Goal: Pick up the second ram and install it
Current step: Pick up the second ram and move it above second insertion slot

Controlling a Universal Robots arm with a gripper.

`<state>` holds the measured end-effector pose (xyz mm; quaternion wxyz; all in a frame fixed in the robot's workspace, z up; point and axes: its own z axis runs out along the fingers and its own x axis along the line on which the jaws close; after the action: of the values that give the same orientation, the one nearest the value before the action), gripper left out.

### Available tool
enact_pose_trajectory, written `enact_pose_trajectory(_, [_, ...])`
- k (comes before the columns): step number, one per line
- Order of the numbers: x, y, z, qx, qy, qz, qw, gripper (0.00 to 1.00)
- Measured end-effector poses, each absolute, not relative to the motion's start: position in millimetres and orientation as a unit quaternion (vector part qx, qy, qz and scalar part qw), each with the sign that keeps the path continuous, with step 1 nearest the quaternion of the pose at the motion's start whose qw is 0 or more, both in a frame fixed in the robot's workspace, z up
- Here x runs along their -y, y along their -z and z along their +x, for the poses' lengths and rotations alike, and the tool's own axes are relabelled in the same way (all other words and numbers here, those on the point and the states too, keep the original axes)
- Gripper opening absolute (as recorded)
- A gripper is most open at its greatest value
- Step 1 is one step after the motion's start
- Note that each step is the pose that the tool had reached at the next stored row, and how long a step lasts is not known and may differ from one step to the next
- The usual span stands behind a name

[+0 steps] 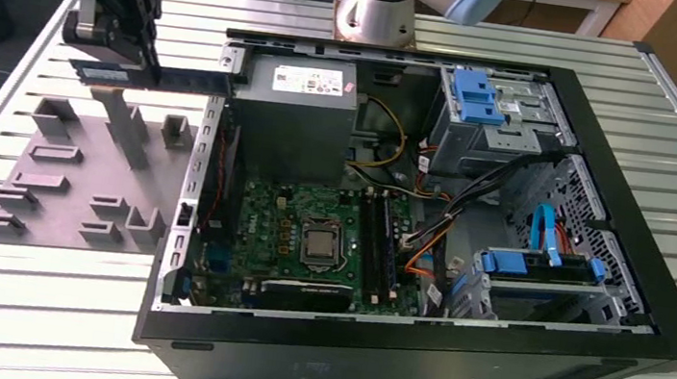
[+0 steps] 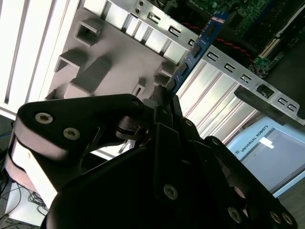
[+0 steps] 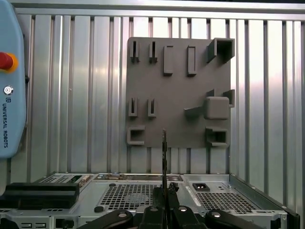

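Above the grey fixture plate (image 1: 81, 177), beside the open computer case (image 1: 606, 116), the tool (image 1: 113, 73) grips the second ram (image 1: 190, 80) clear of the desk (image 1: 40, 308); a pale printed label (image 1: 313, 80) marks the power supply (image 1: 288, 125).

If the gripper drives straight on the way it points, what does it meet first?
Probably the grey fixture plate below it; the gripper, shut on the second ram, points down outside the computer case. Depth is uncertain.

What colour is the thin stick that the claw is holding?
Blue, with dark chips. The second ram shows best in the second wrist view.
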<state>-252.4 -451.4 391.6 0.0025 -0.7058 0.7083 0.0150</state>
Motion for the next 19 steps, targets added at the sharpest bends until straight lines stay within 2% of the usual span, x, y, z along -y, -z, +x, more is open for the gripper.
enact_pose_trajectory(19, [451.4, -391.6, -216.0, -0.708, -0.015, -0.706, 0.003, 0.14])
